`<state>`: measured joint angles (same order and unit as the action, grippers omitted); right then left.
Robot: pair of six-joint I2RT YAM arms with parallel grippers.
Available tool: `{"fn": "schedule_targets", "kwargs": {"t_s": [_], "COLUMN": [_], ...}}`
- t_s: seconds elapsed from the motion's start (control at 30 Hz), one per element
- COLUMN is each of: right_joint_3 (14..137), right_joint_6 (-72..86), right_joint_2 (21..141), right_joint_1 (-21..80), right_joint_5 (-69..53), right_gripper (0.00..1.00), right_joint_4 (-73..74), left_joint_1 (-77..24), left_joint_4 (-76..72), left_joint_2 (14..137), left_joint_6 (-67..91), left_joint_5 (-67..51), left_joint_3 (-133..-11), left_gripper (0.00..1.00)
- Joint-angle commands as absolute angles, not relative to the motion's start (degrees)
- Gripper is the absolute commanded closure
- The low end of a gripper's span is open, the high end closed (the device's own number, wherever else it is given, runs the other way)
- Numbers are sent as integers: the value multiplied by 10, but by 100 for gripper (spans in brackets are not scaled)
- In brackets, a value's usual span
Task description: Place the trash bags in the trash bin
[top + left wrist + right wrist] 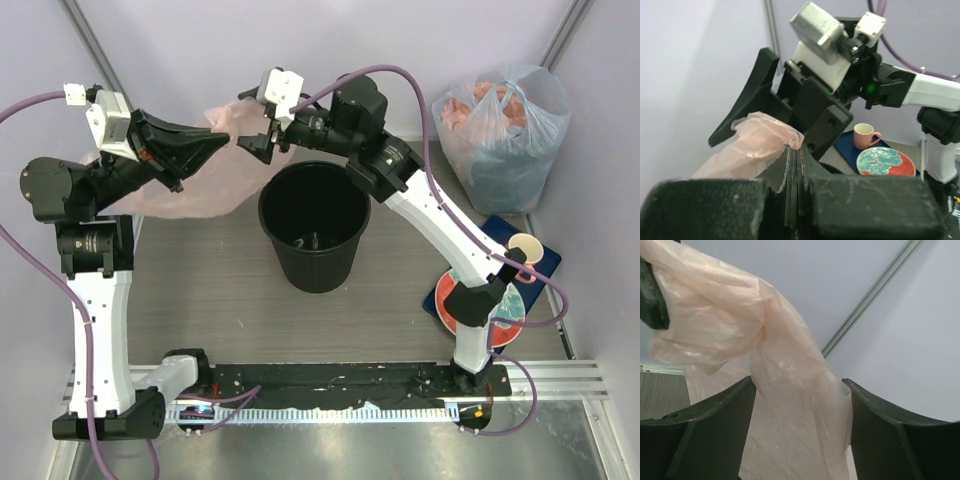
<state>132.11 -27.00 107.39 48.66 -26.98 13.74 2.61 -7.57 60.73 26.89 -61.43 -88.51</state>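
Grey tabletop, black trash bin in the middle — pink trash bag up behind it (leftish), pinched in left jaws; right jaws apart, just beside it.

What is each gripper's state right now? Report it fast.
Left gripper: shut on the pink trash bag.
Right gripper: open, the bag hanging between its fingers, not pinched.
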Motion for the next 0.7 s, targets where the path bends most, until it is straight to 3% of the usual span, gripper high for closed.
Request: {"fn": "schedule_targets", "kwargs": {"t_s": [0.0,0.07,0.1,0.13,0.17,0.2,0.3,0.4,0.67], "right_joint_3": [1344,1344,1343,1340,1339,1340,1341,1321,1285], "right_joint_6": [-257,-254,-251,-249,-245,-233,-197,-143,-89], "right_joint_2": [1075,1075,1075,1074,1074,1075,1072,1055,1018], "right_joint_1": [497,498,498,498,498,496,479,458,425], "right_joint_5": [-291,-280,-266,-250,-225,-183,-108,-63,23], "right_gripper": [41,59,84,95,99,99,99,99,99], "right_joint_4": [98,93,90,86,75,70,53,14,4], "left_joint_1": [14,14,14,13,15,16,25,33,34], "left_joint_4": [-104,-97,-88,-57,-46,-33,-2,-4,47], "left_joint_2": [613,610,607,604,598,594,586,577,564], "left_joint_6": [313,312,304,295,287,284,280,265,236], "left_joint_5": [-661,-648,-617,-597,-576,-522,-415,-306,-71], "left_joint_3": [-915,-907,-906,-908,-909,-910,-920,-923,-924], "left_gripper": [100,100,100,82,68,40,18,13,12]}}
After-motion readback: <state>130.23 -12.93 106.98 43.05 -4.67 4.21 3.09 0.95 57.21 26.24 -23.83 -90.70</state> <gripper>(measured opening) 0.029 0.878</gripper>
